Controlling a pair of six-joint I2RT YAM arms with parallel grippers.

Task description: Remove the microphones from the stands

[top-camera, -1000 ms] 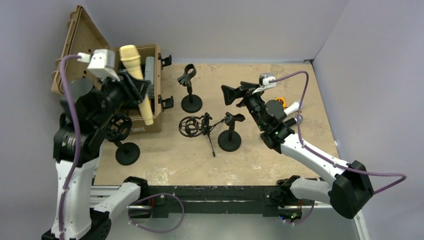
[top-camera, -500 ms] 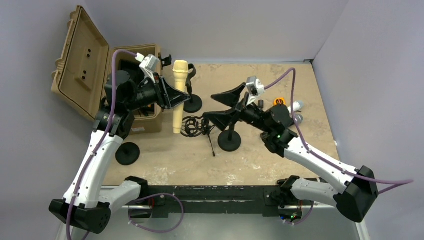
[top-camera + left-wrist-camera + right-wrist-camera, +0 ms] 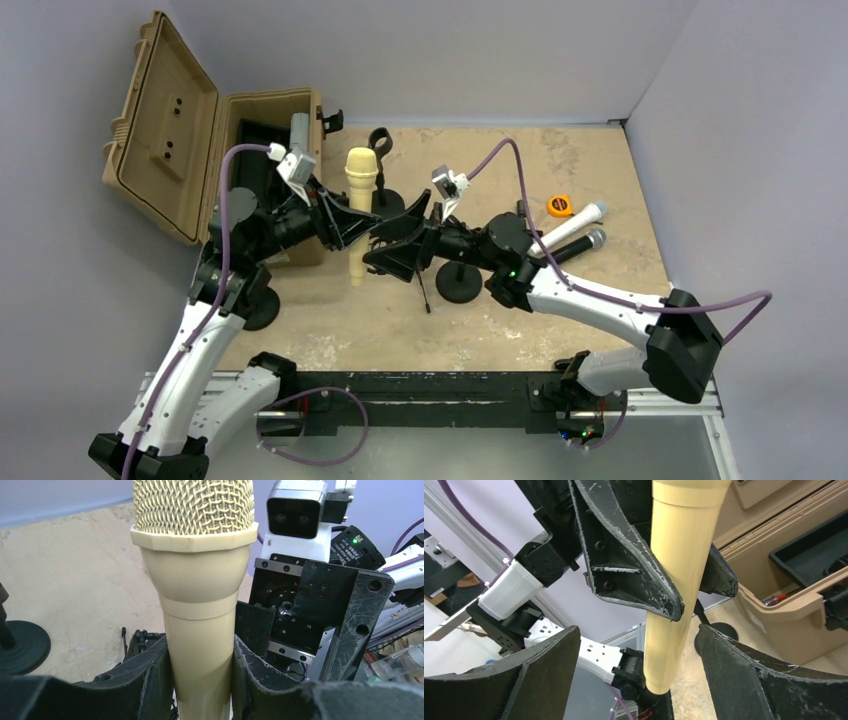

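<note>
A cream microphone (image 3: 358, 190) with a mesh head hangs upright in the air, clear of every stand. My left gripper (image 3: 350, 220) is shut on its handle, and in the left wrist view both fingers (image 3: 152, 680) press the body of the microphone (image 3: 197, 580). My right gripper (image 3: 392, 240) stands open on either side of the handle's lower end. In the right wrist view its jaws (image 3: 638, 630) leave a gap on both sides of the microphone (image 3: 676, 595). A black stand (image 3: 380, 170) with an empty clip stands just behind.
An open tan case (image 3: 165, 130) sits at the back left. A second stand's round base (image 3: 459, 283) lies under my right arm, a third base (image 3: 256, 307) by my left arm. Two more microphones (image 3: 575, 232) and an orange tape measure (image 3: 558, 206) lie at right.
My left arm carried the microphone from over the case to the middle of the table. My right arm reached left until its open jaws straddled the handle's lower end, and they narrowed slightly.
</note>
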